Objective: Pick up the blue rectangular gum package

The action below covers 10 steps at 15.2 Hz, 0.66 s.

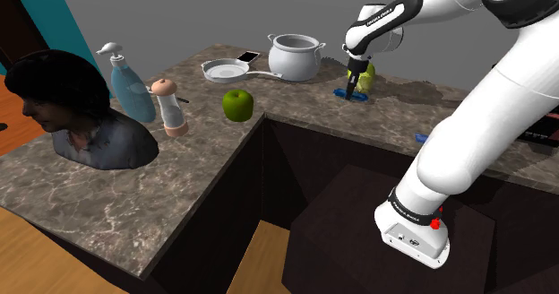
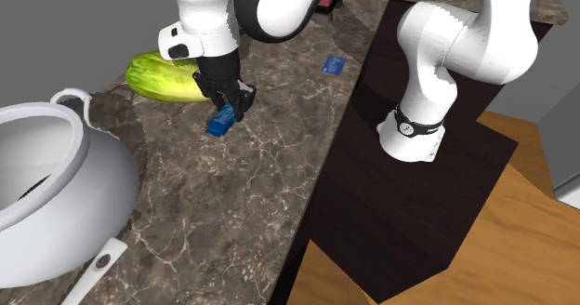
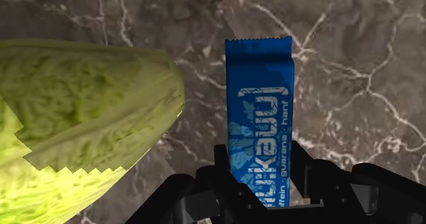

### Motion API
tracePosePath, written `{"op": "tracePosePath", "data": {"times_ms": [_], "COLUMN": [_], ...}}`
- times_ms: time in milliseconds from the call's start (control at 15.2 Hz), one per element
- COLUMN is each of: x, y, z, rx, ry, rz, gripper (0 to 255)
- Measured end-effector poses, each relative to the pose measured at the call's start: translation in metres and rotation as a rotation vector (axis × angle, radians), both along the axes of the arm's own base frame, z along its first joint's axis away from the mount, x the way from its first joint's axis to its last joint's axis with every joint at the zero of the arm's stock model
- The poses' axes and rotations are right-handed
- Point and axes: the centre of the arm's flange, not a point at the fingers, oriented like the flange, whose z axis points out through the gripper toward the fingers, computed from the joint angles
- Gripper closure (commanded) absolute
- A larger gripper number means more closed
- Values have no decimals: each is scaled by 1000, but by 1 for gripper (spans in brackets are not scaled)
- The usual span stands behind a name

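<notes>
The blue rectangular gum package (image 3: 259, 100) lies flat on the dark marble counter (image 2: 232, 219), with white lettering along its length. My black gripper (image 3: 263, 182) reaches down over its near end, and the fingers press against both long sides, shut on it. In the second exterior view the gum package (image 2: 220, 125) rests on the stone under the gripper (image 2: 232, 103). In the shoulder view the gripper (image 1: 356, 79) stands upright over the package (image 1: 352, 94) at the back of the counter. A green lettuce head (image 3: 75, 120) lies close beside the package.
The lettuce (image 2: 167, 78) sits just behind the gripper. A white pot (image 1: 296, 56), a frying pan (image 1: 226, 69), a phone (image 1: 248, 56), a green apple (image 1: 237, 105), a shaker (image 1: 168, 107), a soap bottle (image 1: 130, 86) and a bust (image 1: 76, 113) stand on the counter. A small blue card (image 2: 334, 65) lies near the edge.
</notes>
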Motion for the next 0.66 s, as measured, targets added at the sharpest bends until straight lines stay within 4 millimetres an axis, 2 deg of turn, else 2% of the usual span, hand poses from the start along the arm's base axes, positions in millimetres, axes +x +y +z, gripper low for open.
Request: {"op": "tracePosePath", "data": {"times_ms": [660], "x": [-2], "y": [-1], "z": [51], "rx": [0], "ry": [0], "rz": [0], "gripper": [255]}}
